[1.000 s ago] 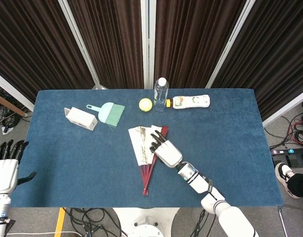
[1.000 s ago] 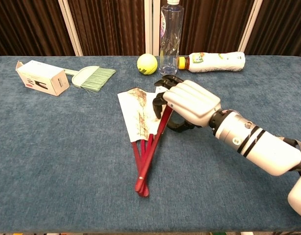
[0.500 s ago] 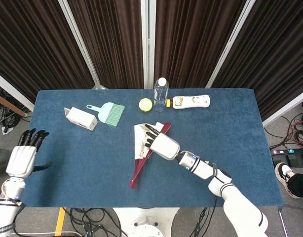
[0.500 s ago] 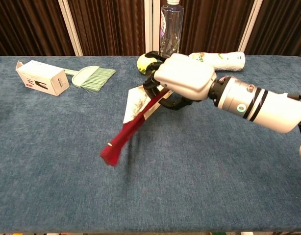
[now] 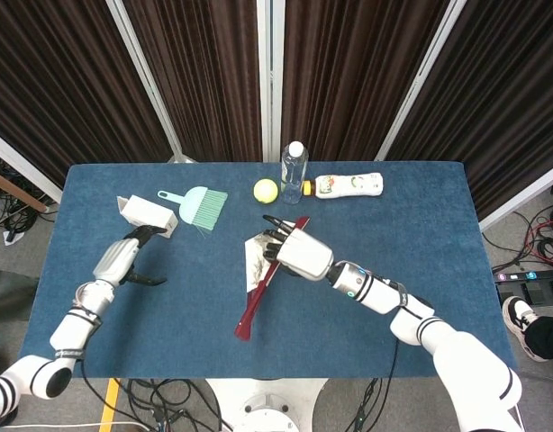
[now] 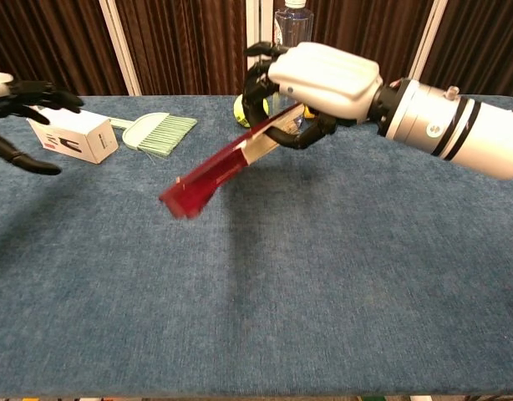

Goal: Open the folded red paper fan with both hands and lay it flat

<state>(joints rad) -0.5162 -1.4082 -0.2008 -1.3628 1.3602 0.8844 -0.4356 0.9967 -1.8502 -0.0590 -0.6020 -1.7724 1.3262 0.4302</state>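
Chest view shows the right hand (image 6: 311,79) gripping the red paper fan (image 6: 223,167) near its paper end, fingers curled around the sticks, holding it in the air above the blue worktop (image 6: 265,284) with the pivot end slanting down and to the left. The fan looks almost closed here; in the head view a little pale paper shows beside the red sticks. The left hand (image 5: 123,259) is empty, its fingers spread apart, near the left side of the worktop beside a small white box (image 5: 149,214). To do this step well, the left hand should probably come across and take the outer stick near the free end, while the right hand keeps a firm hold, so the two can draw the sticks apart gently without tearing the paper. Compared with a second ago, the fan has been lifted off the worktop, where it lay partly spread, and its sticks have gathered together. The left hand has moved in from the table's edge toward the middle. A green brush, yellow ball and two bottles sit at the back, unmoved.
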